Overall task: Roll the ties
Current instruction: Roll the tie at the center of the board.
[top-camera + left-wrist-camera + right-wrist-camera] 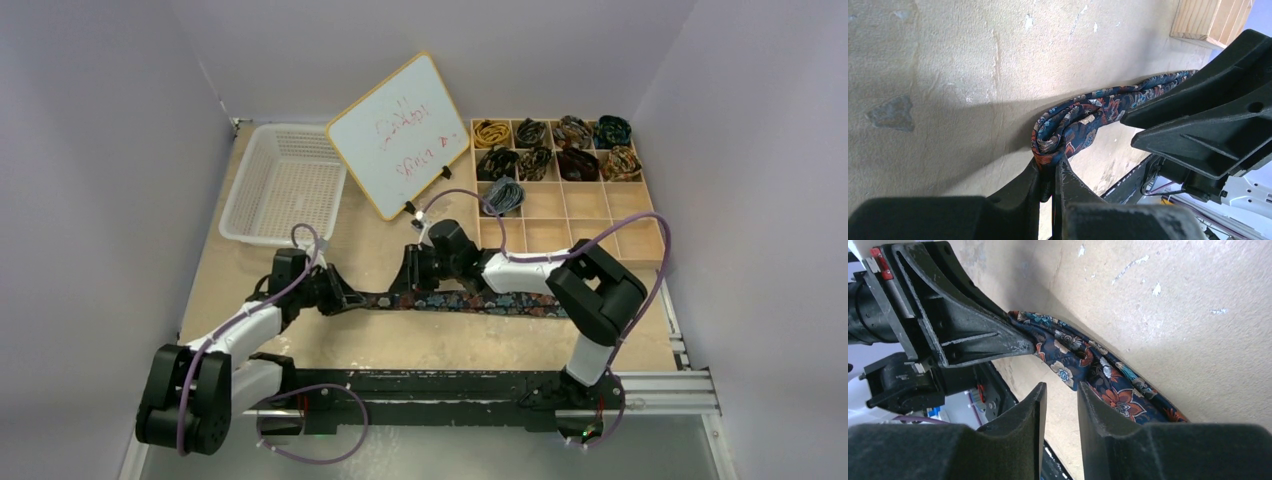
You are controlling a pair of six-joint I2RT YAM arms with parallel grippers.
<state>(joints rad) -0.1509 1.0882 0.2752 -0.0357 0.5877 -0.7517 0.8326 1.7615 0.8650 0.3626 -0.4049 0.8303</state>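
Counter [300, 345], pale wood, carries everything listed. Wooden tray [585, 236], upper right of the overhead view, 16 compartments: 9 hold rolled ties [535, 162], filling the 2 far rows plus 1 cell of row 3. The other 7 show bare, so the larger part of the work looks done. Flat tie [500, 302], navy floral, lies stretched left to right across the lower centre and is not yet coiled. Only its folded end [1068, 125] is doubled over, so rolling appears barely begun. Left gripper [1050, 162]: clamped tight on that folded end, lower centre of its wrist view. Right gripper [1060, 390]: jaws narrowly parted, counter visible through the gap, the tie running just beside 1 finger and not pinched. Remaining, by estimate: wind the full length, then carry the coil to a bare cell. Surroundings: white mesh basket [285, 185], upper left, no tie visible inside, which suggests this strip may be the last. Whiteboard [400, 135], upper centre, leaning, red writing illegible, its lower corner near the tray's left wall. Obstructions: the 2 grippers stand very close together at the tie's left end, and the right arm [520, 272] lies between the tie and the tray.
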